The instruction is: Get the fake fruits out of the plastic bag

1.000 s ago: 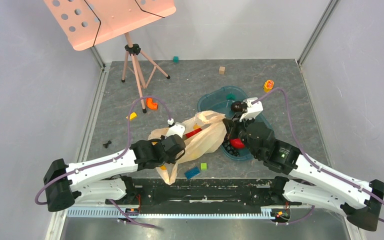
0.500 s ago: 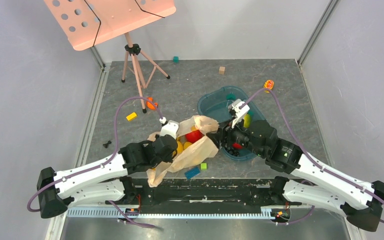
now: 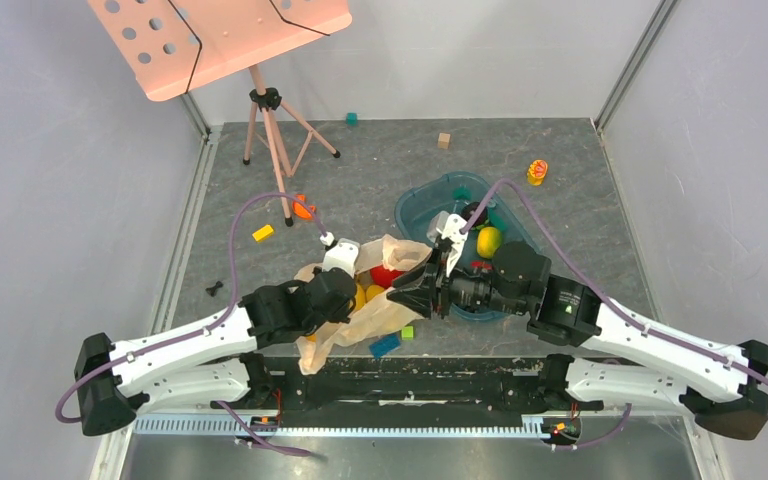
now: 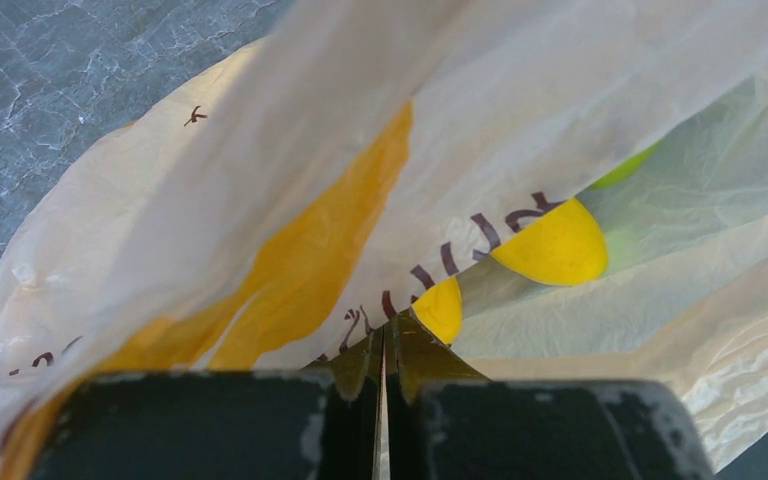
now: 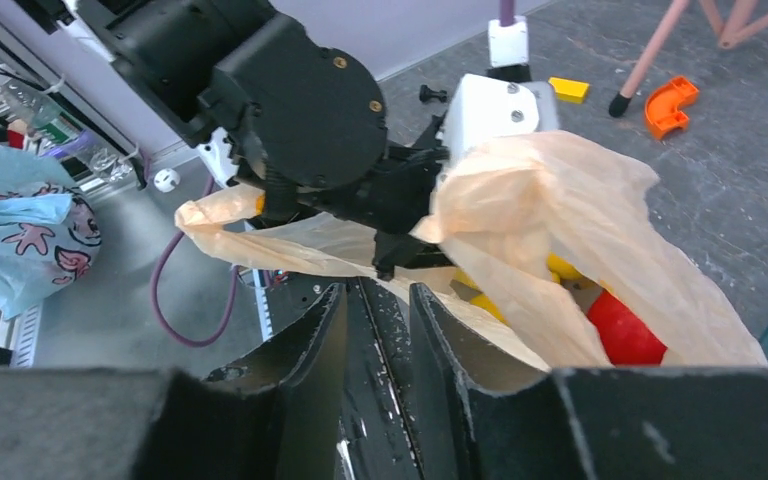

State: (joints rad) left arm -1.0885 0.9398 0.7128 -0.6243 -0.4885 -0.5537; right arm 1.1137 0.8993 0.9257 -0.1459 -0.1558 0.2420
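The cream plastic bag (image 3: 385, 305) lies at the table's near middle with its mouth facing right. A red apple (image 3: 388, 276) and yellow fruits (image 3: 365, 294) show inside it. My left gripper (image 3: 348, 288) is shut on the bag's near-left edge. In the left wrist view its jaws (image 4: 383, 335) pinch the film, with yellow fruits (image 4: 550, 245) behind it. My right gripper (image 3: 417, 292) is open and empty at the bag's mouth. The right wrist view shows its tips (image 5: 378, 295) just short of the bag (image 5: 560, 210), the apple (image 5: 620, 330) to their right. A yellow lemon (image 3: 488, 241) lies in the teal tray (image 3: 430, 200).
A pink music stand (image 3: 220, 35) on a tripod (image 3: 270, 140) stands at the back left. Small blocks lie about: orange (image 3: 304, 210), yellow (image 3: 262, 233), blue (image 3: 384, 345), green (image 3: 407, 332), wooden (image 3: 444, 140). Walls close in both sides.
My right gripper has swung left from over the teal tray to the bag's mouth. The lemon now shows in the tray. My left gripper has lifted the bag's edge slightly, opening it.
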